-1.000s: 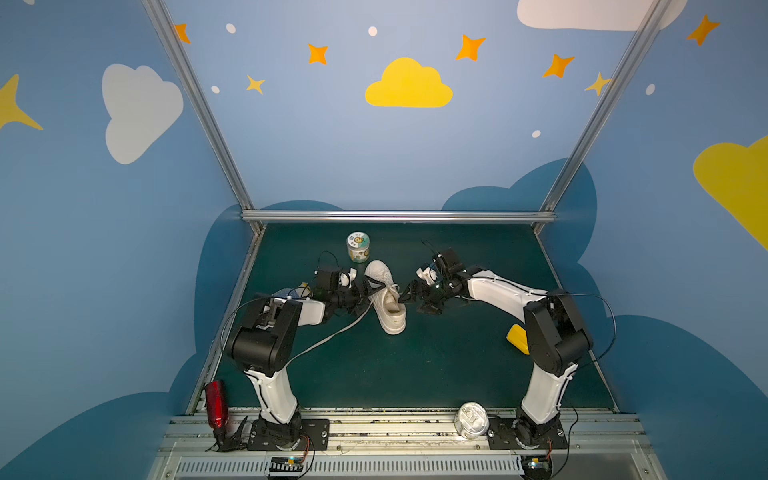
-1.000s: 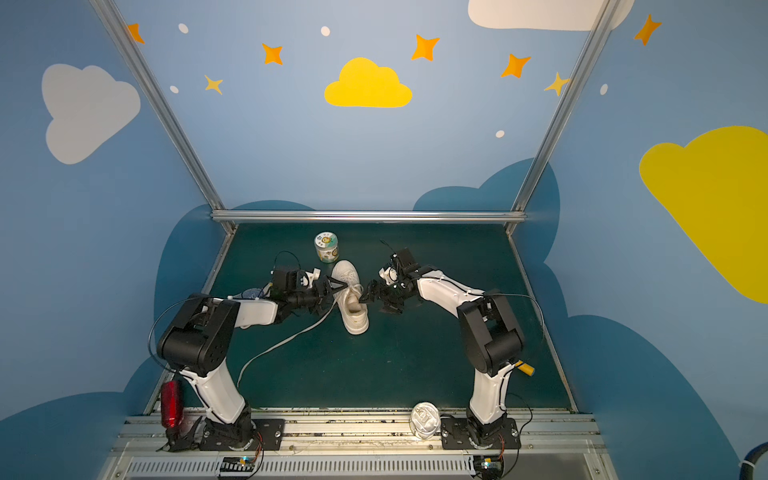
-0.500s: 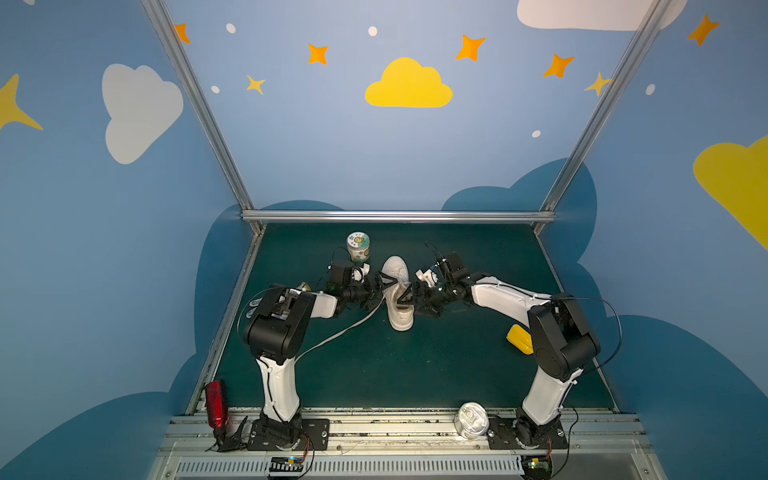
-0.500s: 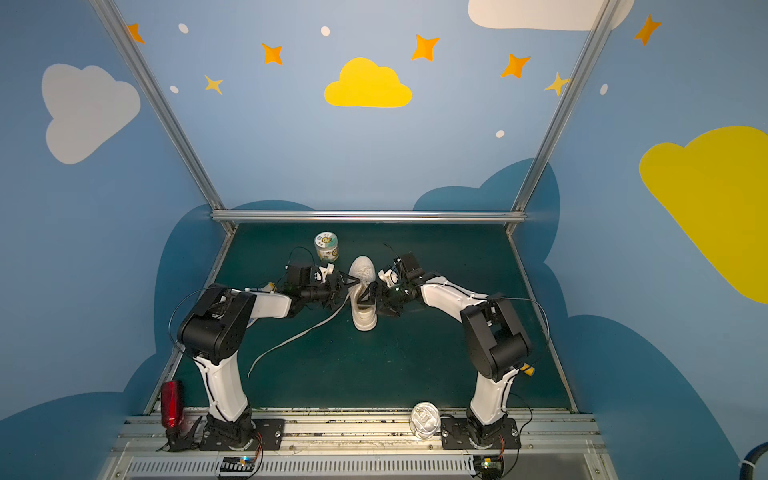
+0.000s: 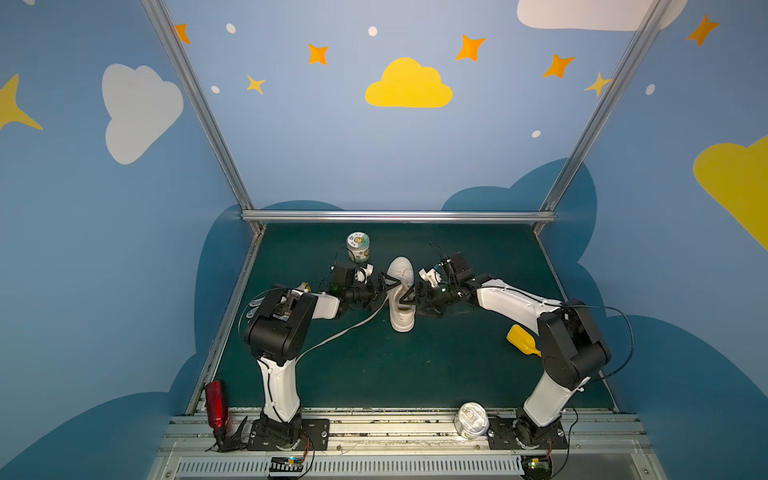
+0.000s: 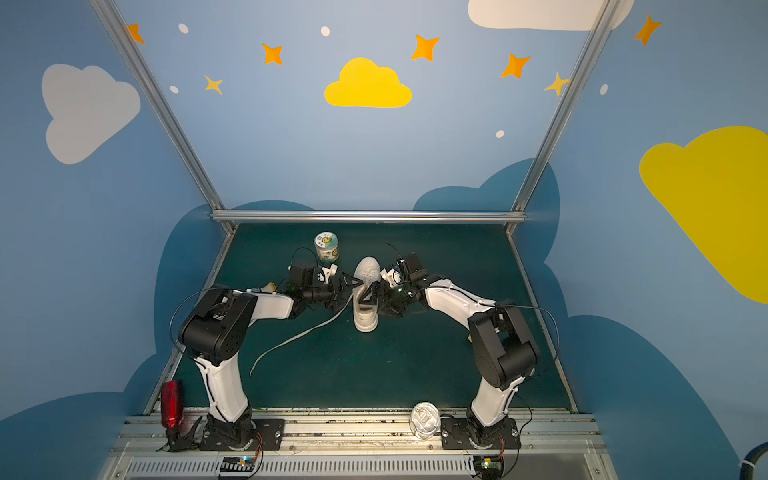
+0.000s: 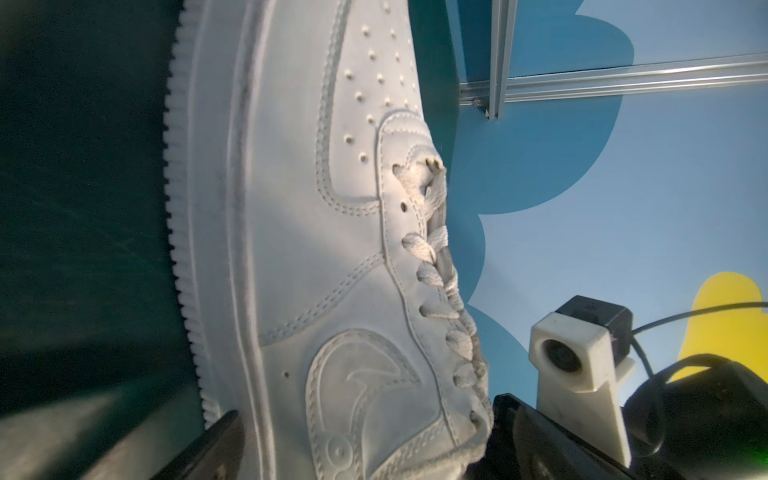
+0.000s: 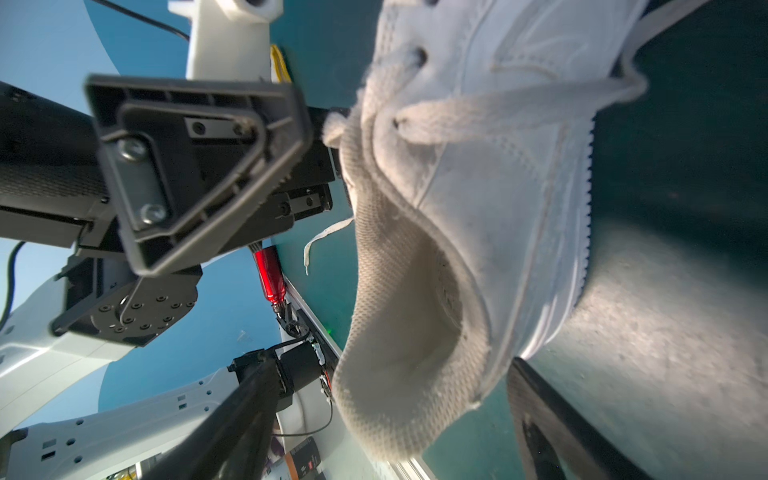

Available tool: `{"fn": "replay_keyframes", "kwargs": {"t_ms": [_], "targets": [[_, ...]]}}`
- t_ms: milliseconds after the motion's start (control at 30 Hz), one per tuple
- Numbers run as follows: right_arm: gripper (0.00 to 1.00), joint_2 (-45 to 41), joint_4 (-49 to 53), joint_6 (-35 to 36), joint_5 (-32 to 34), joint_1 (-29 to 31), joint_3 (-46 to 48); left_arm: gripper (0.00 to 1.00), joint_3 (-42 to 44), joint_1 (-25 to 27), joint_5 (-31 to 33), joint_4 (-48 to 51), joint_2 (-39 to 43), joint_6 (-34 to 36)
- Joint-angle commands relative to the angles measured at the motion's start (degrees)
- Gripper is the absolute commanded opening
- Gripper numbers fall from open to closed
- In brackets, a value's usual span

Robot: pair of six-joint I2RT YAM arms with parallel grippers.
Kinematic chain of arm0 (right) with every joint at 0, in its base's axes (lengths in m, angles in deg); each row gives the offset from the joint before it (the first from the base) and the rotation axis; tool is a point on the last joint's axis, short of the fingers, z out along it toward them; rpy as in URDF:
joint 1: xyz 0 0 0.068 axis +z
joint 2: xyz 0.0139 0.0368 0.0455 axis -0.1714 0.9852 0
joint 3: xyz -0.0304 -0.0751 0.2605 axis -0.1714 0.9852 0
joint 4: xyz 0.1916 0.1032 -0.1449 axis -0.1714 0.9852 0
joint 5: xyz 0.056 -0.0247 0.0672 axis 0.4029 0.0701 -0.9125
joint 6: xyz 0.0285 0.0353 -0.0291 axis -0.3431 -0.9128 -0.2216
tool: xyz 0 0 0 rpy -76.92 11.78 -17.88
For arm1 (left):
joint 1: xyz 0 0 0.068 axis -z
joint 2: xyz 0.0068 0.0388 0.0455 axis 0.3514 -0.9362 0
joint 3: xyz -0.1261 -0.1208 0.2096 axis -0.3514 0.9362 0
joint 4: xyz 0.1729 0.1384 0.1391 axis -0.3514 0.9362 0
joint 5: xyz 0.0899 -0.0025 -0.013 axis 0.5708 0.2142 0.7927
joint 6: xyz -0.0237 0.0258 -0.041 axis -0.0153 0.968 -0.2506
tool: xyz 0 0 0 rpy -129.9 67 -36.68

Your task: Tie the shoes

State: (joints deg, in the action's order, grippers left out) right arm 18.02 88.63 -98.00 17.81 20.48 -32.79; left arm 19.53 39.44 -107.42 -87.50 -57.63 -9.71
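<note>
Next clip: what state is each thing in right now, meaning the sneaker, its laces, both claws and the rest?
Sneaker: upright on its sole, toe toward the back wall.
Lace: untied, one end trailing across the mat.
Left claw: open, at the sneaker's side.
Right claw: open, at the sneaker's opposite side.
Jar: upright, lid on.
Yellow scoop: lying flat on the mat.

Sneaker (image 5: 402,309) between left gripper (image 5: 385,288) and right gripper (image 5: 414,293)

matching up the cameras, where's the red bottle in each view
In a top view: red bottle at the near edge, beside the left arm's base.
In a top view: bottle, same spot.
Left wrist: not in it.
Right wrist: bottle beyond the loose lace end.
Shared landmark: white sneaker.
</note>
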Motion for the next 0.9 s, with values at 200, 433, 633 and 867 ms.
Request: {"fn": "replay_keyframes", "kwargs": {"t_ms": [200,433,633,867], "targets": [[0.86,-6.92,13.42,0.27,8.64,-7.36,0.95,0.99,-3.11,-2.67,11.96,25.24,13.09,16.38],[0.85,-6.48,30.57,-8.94,22.16,-10.71,-4.06,0.99,-4.84,-4.91,23.63,44.72,19.29,20.19],[0.74,-2.92,38.52,-20.31,27.98,-11.94,-8.43,0.99,-5.55,-7.21,29.27,55.64,22.29,22.52],[0.65,-1.05,38.06,-30.40,34.70,-14.86,-8.48,0.99,-5.93,-9.57,31.75,60.39,22.94,26.75]]}}
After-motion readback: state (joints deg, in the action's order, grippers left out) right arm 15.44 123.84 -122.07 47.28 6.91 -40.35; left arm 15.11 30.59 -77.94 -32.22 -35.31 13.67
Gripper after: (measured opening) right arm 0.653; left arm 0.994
